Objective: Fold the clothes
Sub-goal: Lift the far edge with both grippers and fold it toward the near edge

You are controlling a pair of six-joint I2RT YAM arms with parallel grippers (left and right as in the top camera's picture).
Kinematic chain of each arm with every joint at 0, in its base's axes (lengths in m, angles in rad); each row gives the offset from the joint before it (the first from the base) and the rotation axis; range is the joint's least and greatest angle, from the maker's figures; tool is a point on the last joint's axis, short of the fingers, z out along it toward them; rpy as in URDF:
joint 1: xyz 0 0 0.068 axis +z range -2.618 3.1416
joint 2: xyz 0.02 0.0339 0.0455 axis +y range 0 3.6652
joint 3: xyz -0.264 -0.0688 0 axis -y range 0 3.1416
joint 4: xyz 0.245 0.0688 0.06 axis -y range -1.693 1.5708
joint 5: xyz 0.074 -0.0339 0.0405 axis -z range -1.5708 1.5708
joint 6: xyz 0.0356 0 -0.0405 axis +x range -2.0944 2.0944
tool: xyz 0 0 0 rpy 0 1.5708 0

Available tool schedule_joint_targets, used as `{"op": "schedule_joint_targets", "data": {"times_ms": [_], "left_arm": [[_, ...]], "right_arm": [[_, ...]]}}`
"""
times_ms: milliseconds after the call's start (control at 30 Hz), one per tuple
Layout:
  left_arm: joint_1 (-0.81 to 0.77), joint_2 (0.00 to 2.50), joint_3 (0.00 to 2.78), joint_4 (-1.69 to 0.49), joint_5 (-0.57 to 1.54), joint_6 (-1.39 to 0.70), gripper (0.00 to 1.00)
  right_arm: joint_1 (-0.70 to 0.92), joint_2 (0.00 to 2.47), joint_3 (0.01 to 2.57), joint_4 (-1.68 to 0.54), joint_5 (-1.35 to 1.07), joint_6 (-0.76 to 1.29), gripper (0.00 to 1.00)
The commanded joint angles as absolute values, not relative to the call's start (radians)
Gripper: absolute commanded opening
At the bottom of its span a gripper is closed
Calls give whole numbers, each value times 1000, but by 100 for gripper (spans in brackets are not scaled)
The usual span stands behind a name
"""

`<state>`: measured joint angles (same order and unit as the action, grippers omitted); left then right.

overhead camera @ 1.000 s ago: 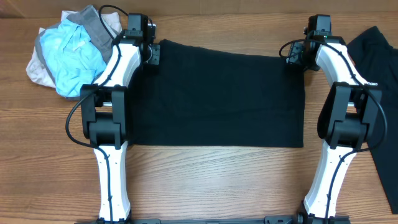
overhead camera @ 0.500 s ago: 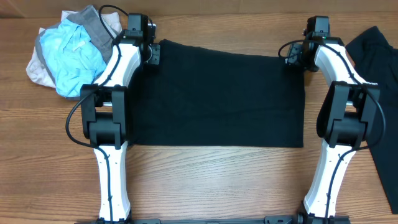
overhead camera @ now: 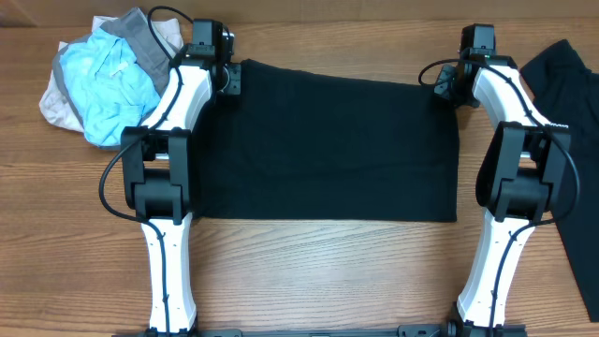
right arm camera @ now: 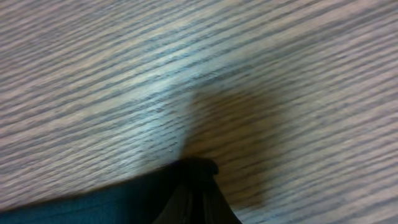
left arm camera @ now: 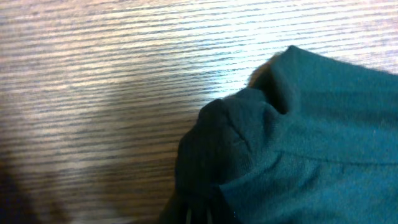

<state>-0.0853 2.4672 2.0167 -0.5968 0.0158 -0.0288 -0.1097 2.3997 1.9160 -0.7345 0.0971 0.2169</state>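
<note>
- Progress looks early to middling: the clothes (overhead camera: 328, 150) lie flat on the worktop (overhead camera: 328, 271) as one wide black rectangle between the two arms. No sleeves show, so some tucking may already be done, though I cannot tell that for sure.
- I judge that what remains is the folding proper. The far edge has to be brought over toward the near edge, and then the long strip folded across itself into a small packet.
- The left arm is stretched forward along the garment's left side. The left pincer (overhead camera: 227, 80) sits at the far left corner, where the wrist view shows the cloth puckered into a raised lump running under the camera. It reads as closed on that corner, though the fingers themselves are hardly visible.
- The right arm mirrors it along the right side, with the right pincer (overhead camera: 440, 82) at the far right corner. Its wrist view shows a dark tip drawn together on the cloth's edge, bare wood beyond, so it looks clamped on a thin bite of fabric.
- Neither corner looks lifted far off the worktop.
- A light-blue and grey bundle (overhead camera: 103, 80) lies far left and a second black garment (overhead camera: 576, 84) at the right edge, both apart from the fold.
</note>
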Motion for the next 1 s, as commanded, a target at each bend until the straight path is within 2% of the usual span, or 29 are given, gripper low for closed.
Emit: {"op": "schedule_joint_targets", "data": {"times_ms": [0,300,500,633,967], "left_arm": [[-94,2470,2028,-590,26,-114,4],[-93,2388,2028,-641,-4,-120,4],[-92,2302,2028,-719,-58,-174,4],[-92,2237,2028,-763,-81,-172,4],[-91,2167,2028,-979,-94,-208,4]], "right_arm": [[-115,2423,1934,-750,157,248,4],[-142,2397,2033,-899,156,369,4],[-141,2394,2175,-1091,157,370,4],[-141,2384,2261,-1198,152,447,4],[-141,2334,2307,-1402,5,497,4]]}}
